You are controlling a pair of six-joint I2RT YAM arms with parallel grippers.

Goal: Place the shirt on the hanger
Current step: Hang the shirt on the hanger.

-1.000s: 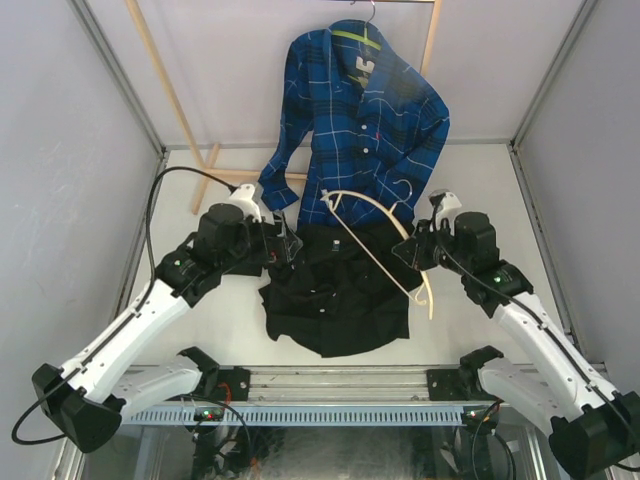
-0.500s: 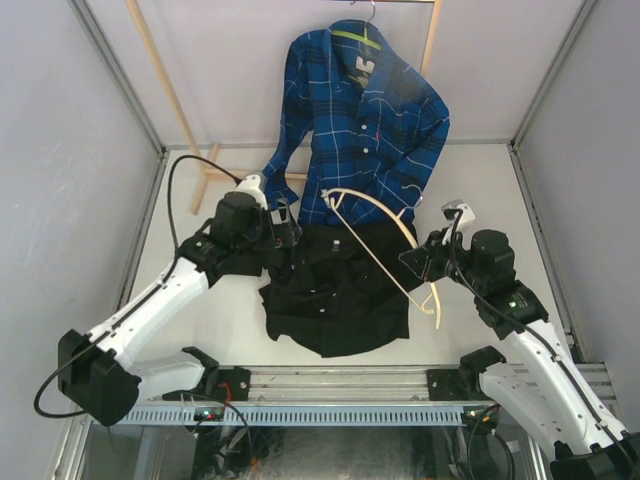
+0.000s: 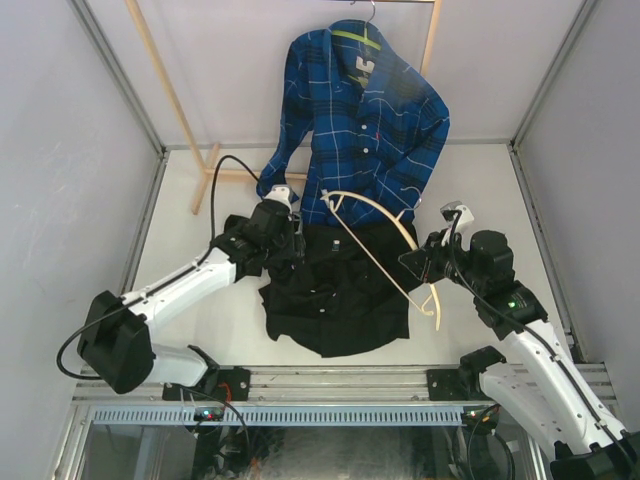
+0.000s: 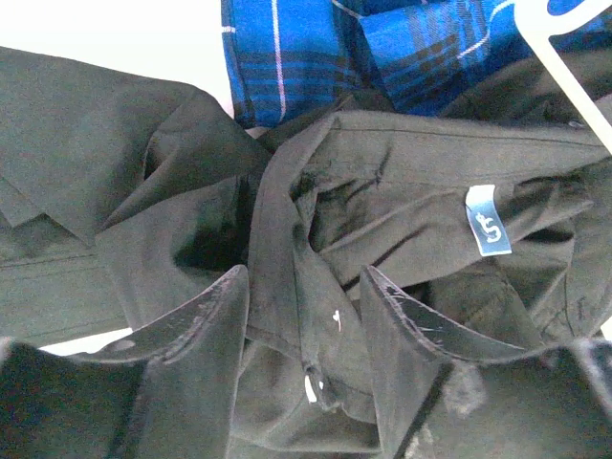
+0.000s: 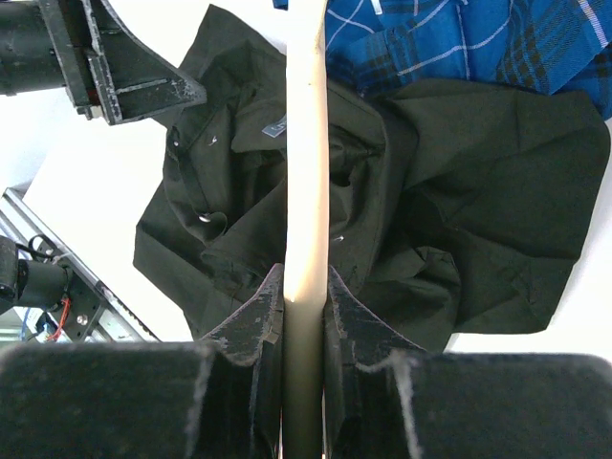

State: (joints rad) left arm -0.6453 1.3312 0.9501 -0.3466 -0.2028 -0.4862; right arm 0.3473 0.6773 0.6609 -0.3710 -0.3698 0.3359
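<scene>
light: bright, even | shadows: faint | glare: table (image 4: 96, 24) blown white (wrist views)

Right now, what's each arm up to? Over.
Left jaws open above black shirt. Right jaws shut on hanger, held above it. Behind hangs blue plaid shirt.

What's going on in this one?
Two arms are putting a black shirt on a hanger. The right gripper is shut on one arm of the hanger, holding it above the shirt, which lies crumpled on the table. The left gripper is coming down above the shirt, jaws apart and empty. The hanger is not inside the shirt yet.
</scene>
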